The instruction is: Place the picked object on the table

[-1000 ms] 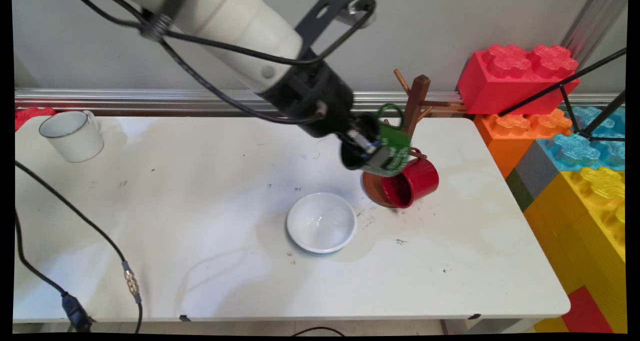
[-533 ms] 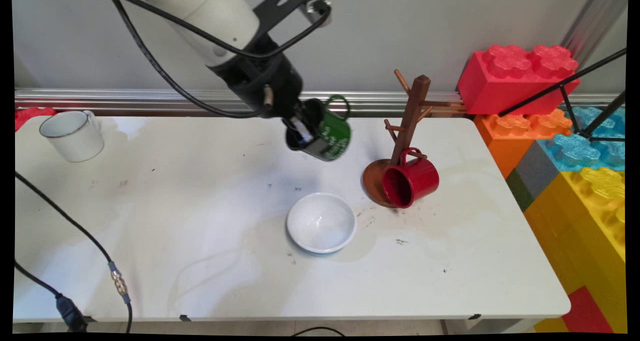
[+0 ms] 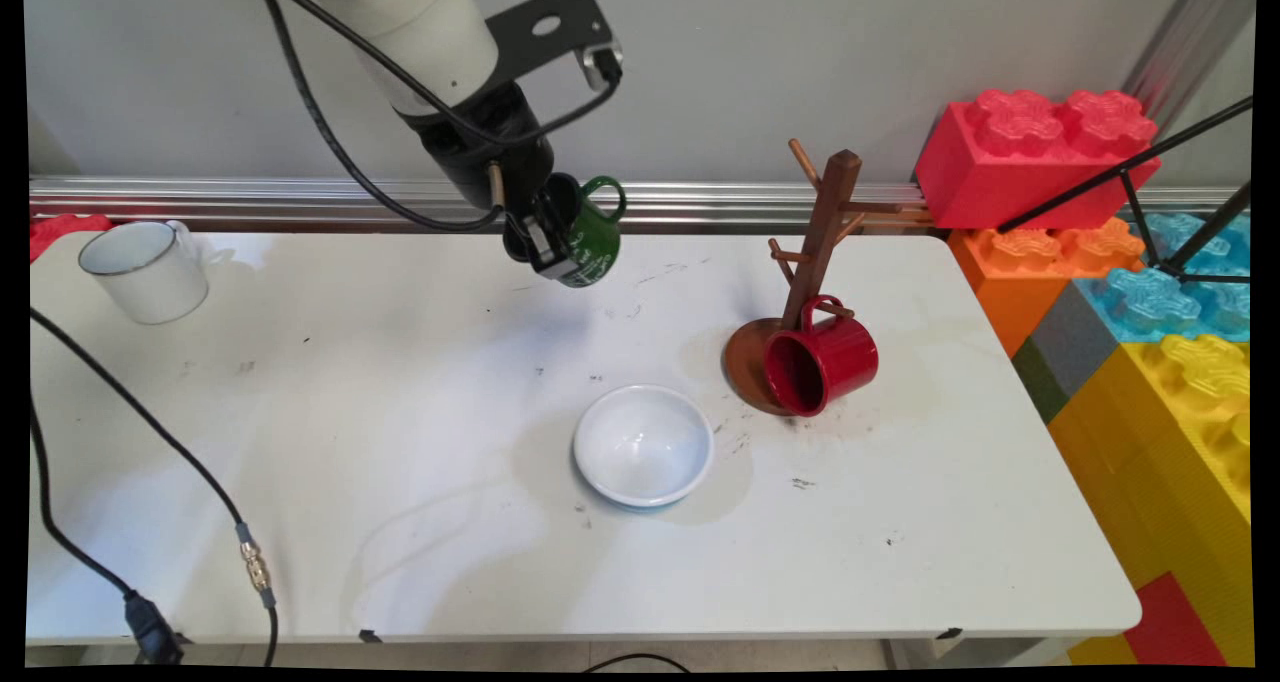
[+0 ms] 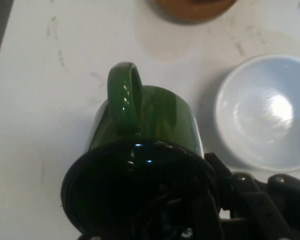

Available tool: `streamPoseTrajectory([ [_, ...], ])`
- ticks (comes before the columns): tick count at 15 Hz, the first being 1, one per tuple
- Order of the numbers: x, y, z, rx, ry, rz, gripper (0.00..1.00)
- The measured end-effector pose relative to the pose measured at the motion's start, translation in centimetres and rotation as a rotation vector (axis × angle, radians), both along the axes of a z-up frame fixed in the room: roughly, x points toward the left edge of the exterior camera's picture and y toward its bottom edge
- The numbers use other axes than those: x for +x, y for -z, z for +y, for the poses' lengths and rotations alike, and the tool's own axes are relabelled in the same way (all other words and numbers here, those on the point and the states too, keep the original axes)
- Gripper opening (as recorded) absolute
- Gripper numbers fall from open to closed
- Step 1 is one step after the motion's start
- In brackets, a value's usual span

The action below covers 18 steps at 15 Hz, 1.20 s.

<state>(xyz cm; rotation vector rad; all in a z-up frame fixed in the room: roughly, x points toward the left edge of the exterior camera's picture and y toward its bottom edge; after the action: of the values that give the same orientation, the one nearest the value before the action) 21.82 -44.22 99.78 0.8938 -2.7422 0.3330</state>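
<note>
Nearest the camera, a white bowl (image 3: 643, 445) sat on the table (image 3: 400, 462). Right of it, a red mug (image 3: 822, 360) hung on a wooden mug tree (image 3: 820, 232). Farther back, above the table's far edge, my claw (image 3: 545, 242) pinched a green mug (image 3: 588, 234) by its rim, lifted clear.

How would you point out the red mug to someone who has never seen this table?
Start at the stack of big toy bricks by the table's right end, then look left to the wooden mug tree. The red mug hangs by its handle from a low peg, mouth tilted toward the camera. It is the only red mug; the others are green and white.
</note>
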Motion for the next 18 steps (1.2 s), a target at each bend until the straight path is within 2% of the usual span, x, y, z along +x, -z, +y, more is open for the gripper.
streamPoseTrajectory([
  [6,-0.8,3.9,-2.7,0.033,-0.019,-0.169,0.0],
  [10,-1.9,6.7,-4.0,0.099,-0.031,-0.249,0.0],
  [14,-3.0,9.5,-4.9,0.176,-0.021,-0.289,0.0],
  [18,-3.9,11.7,-6.0,0.228,0.001,-0.298,0.0],
])
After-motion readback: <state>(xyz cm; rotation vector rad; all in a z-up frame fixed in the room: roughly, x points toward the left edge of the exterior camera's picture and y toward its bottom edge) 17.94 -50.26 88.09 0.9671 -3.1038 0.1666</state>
